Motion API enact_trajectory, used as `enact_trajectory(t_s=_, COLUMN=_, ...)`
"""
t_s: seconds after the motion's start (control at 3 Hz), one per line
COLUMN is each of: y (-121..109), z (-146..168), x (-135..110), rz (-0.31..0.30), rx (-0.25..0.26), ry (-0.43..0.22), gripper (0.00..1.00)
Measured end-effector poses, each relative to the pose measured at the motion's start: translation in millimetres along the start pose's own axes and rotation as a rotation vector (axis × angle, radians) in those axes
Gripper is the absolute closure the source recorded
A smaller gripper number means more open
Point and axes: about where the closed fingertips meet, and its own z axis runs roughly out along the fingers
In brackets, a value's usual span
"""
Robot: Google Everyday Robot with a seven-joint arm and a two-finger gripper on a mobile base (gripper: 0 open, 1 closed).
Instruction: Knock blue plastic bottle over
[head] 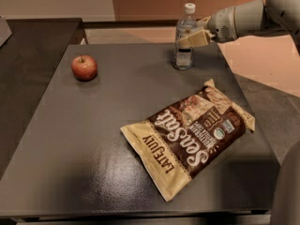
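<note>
Lab-like room — dark table (93,139), hand (192,39) at blue plastic bottle (184,56)
</note>
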Motion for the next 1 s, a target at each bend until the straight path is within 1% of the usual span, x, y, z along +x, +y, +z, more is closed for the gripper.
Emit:
enact_trajectory(t_s=0.33, y=9.9, z=-10.4, x=-2.7, rz=-0.043, rx=-0.004, ry=0.062, gripper=0.87)
enact_trajectory(t_s=0.67, y=25.4, z=-22.1, x=-8.9, rz=-0.112, rx=-0.013, ry=0.177, gripper=1.00)
enact_trajectory(t_s=1.0, y=43.7, z=-31.5, x=-13.0, rz=-0.199, rx=-0.032, ry=0.328, gripper=1.00)
